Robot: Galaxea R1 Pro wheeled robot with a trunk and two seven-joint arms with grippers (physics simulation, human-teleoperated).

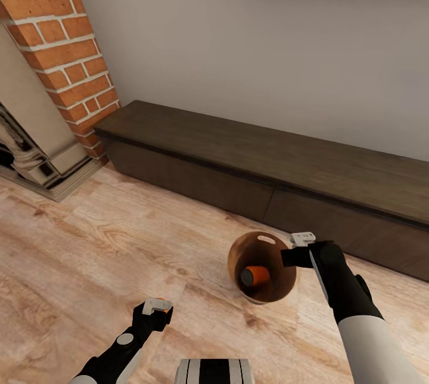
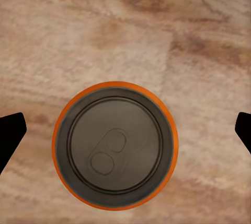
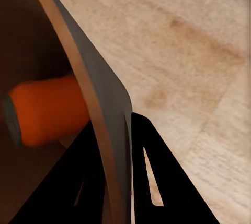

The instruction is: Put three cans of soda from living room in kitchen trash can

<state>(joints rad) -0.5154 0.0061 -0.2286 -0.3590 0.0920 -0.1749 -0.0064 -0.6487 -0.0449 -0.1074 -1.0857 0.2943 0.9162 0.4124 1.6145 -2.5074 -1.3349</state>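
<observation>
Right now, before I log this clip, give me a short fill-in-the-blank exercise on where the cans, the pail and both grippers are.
1. The orange can inside the trash can lies on its ____.
2. The right gripper is shut on the pail's ____.
3. In the left wrist view, the second orange can stands upright on the wooden ____.
4. The left gripper above that can is ____, its fingers apart on either side of it.

Missing words: side; rim; floor; open
</observation>
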